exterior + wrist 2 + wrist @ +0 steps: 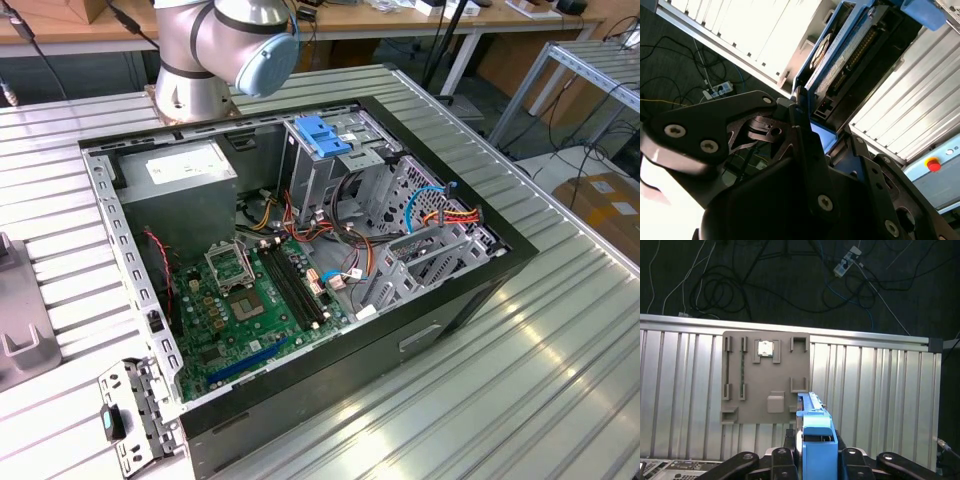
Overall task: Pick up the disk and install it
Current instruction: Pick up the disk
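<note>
In the first wrist view our end effector [816,460] clamps the disk [815,427] beside the grey tray [752,385]. The exterior view shows the open computer case [330,375], with the desk [560,330] stretching wide along the exterior view's back.

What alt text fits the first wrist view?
The pincer grips the disk, a light-blue-framed drive seen edge-on, above a ribbed metal table. A grey fixture plate with slots lies on the table, with cables on the dark floor beyond.

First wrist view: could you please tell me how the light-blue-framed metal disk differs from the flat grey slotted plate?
The light-blue-framed disk shows edge-on, clamped in the black gripper; the grey slotted plate lies flat on the ribbed metal table. The disk's edge is blue; the plate is grey. Both look rectangular.
</note>
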